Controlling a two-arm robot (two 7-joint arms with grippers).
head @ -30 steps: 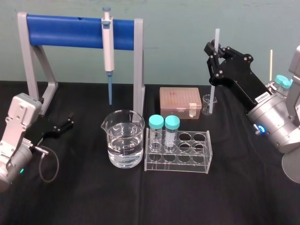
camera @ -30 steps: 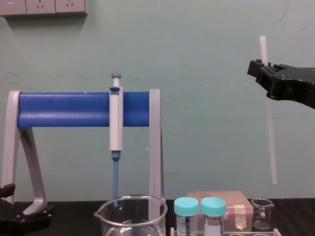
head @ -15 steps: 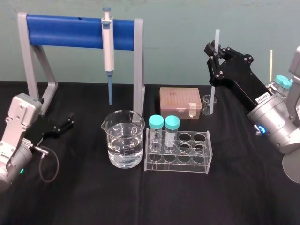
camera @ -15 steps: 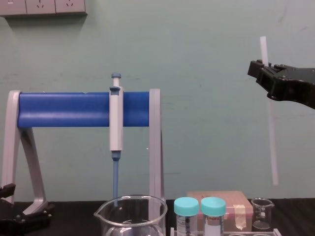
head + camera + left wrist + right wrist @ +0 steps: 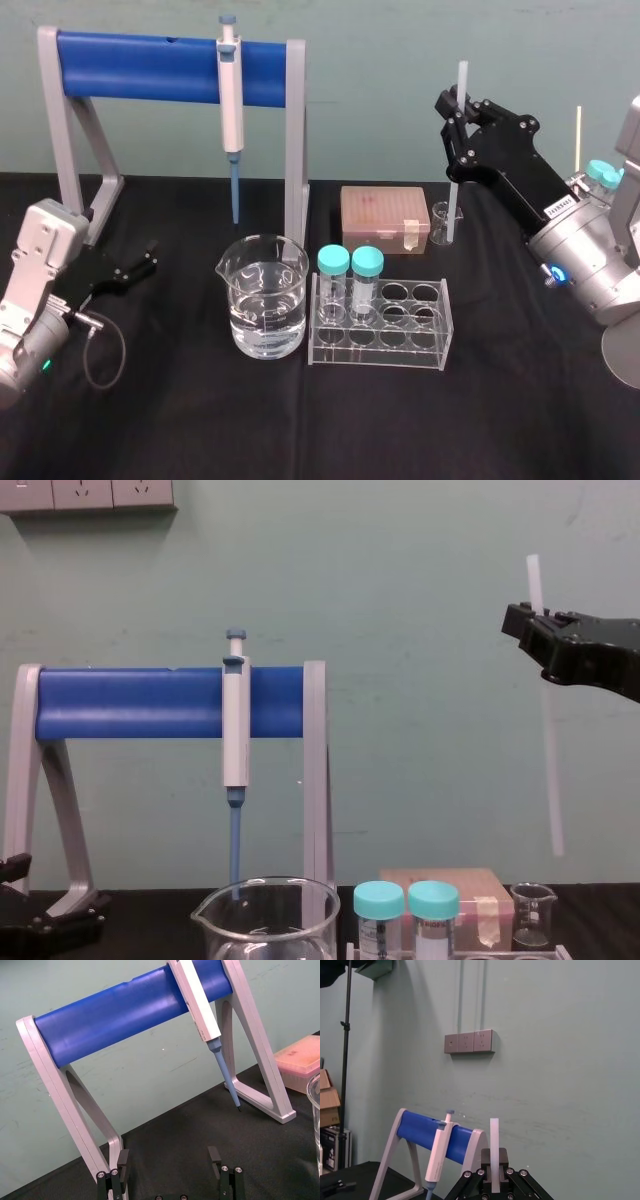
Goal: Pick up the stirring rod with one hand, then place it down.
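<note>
Upper right, the black blocky right gripper (image 5: 535,640) pinches the long whitish translucent stirring rod (image 5: 552,780) upright, mostly hanging below; black left gripper (image 5: 143,262) spread, lower left.

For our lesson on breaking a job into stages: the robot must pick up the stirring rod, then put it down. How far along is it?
Done: the pick-up. The right gripper is shut on the rod, which hangs near upright with its lower end well clear of the table. In hand: holding the rod aloft. Left: lowering it, laying it down and letting go. The left gripper sits open, low at the table's left.
</note>
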